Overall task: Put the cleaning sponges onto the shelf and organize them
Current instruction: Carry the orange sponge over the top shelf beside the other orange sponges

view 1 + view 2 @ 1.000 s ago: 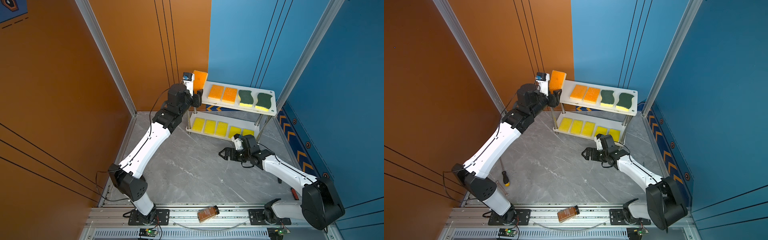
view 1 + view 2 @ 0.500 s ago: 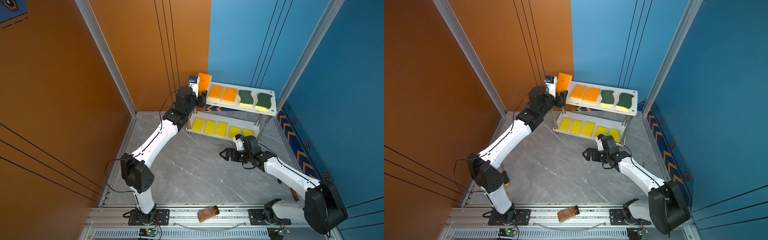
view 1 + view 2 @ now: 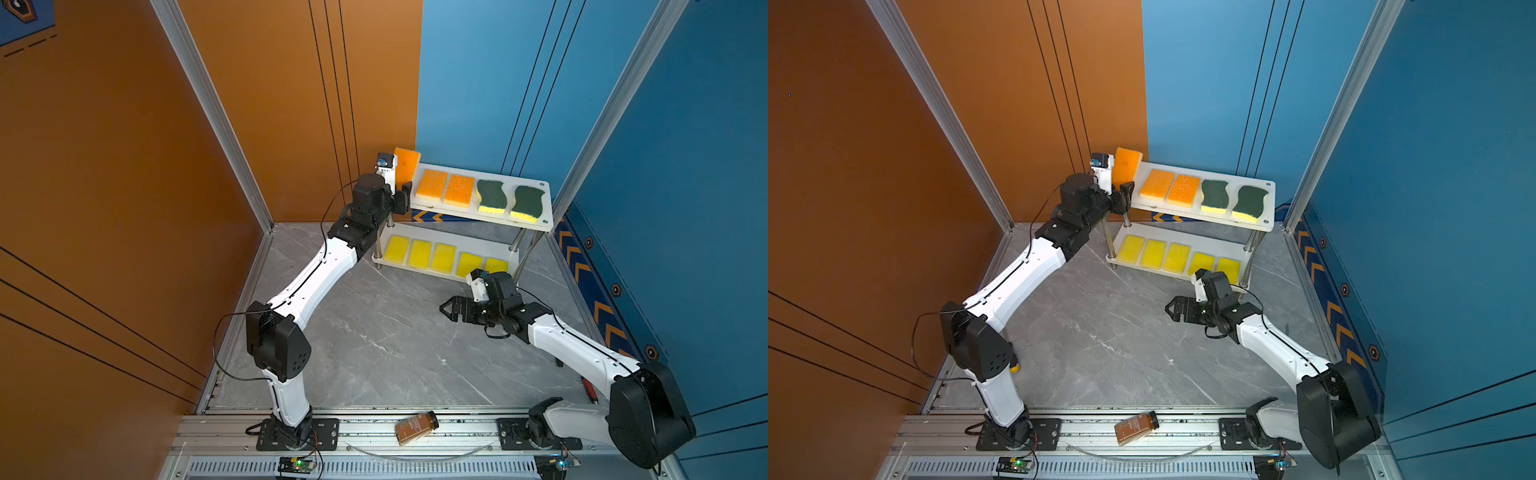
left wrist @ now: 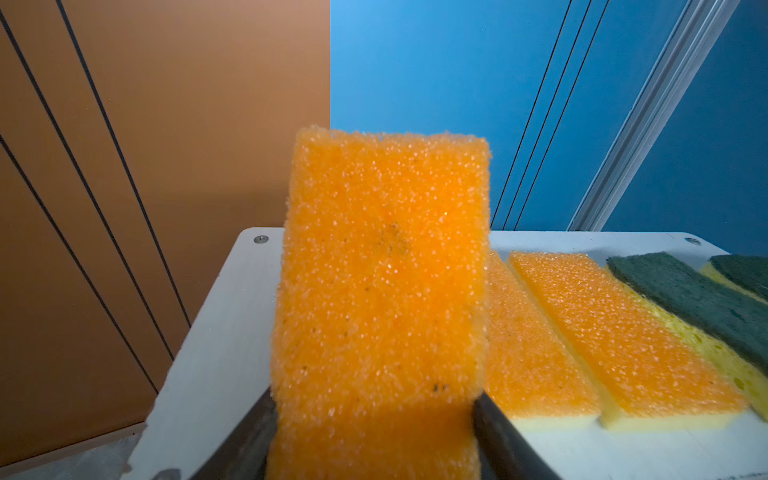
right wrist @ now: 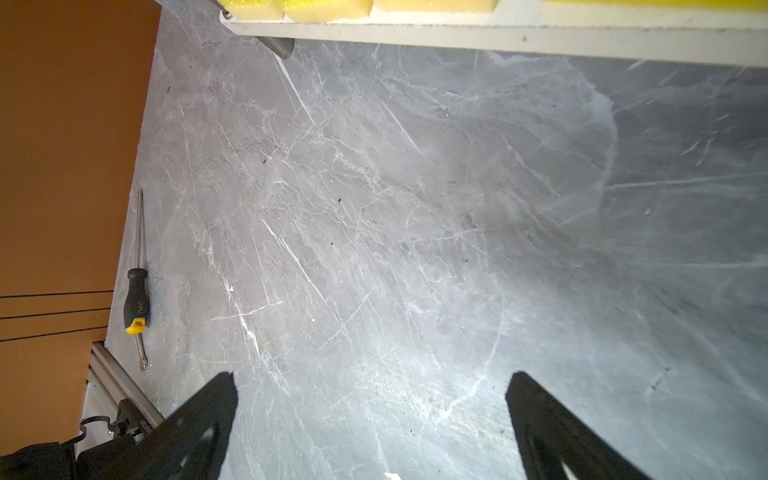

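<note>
Orange sponge point(image 4: 380, 270) is gripped upright by the left gripper point(image 4: 374, 415) over the shelf point(image 4: 208, 374). The right gripper point(image 5: 372, 382) is seen open, empty.

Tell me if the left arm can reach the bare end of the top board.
Probably yes: the left tool holds the orange sponge upright at that end of the top board, and nothing lies there.

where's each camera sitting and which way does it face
Both top views: high behind the bases, looking down at the shelf; left arm, right arm, left gripper, right gripper show.
Left wrist: on the left arm, facing across the shelf top at the held orange sponge; gripper fingers show.
Right wrist: on the right arm, facing down at the grey floor and screwdriver; open fingers show.
Shared: top views and left wrist both show that sponge.
</note>
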Controlling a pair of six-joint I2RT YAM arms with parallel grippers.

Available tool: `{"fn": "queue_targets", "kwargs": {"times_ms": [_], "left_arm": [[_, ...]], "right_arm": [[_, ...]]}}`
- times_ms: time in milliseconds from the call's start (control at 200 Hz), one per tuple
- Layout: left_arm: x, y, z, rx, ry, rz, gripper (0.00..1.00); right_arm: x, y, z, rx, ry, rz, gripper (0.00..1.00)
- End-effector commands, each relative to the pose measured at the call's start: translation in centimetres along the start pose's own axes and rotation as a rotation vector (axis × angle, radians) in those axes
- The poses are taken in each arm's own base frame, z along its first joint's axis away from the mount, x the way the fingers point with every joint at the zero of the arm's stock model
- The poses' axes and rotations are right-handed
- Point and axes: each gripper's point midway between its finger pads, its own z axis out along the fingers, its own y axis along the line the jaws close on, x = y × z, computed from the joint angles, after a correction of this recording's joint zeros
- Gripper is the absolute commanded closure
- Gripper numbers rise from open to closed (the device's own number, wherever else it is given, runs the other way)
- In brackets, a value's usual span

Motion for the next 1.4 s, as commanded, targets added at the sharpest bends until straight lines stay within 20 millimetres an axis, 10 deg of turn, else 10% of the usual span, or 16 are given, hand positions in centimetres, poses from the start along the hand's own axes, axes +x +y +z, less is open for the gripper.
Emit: {"fn": "queue_targets", "kwargs": {"times_ms": [0, 1397], "left_arm": [[-0.8, 0.7, 0.3, -0.027, -0.034, -0.001, 0.38], [2.3, 2.0, 3.3, -0.087, 0.025, -0.038, 0.36]], "right_arm": [[0.4, -0.8, -0.3, 0.025, 0.000, 0.023, 0.00], [0.6, -1.3, -0.5, 0.029, 0.002, 0.026, 0.00]]}}
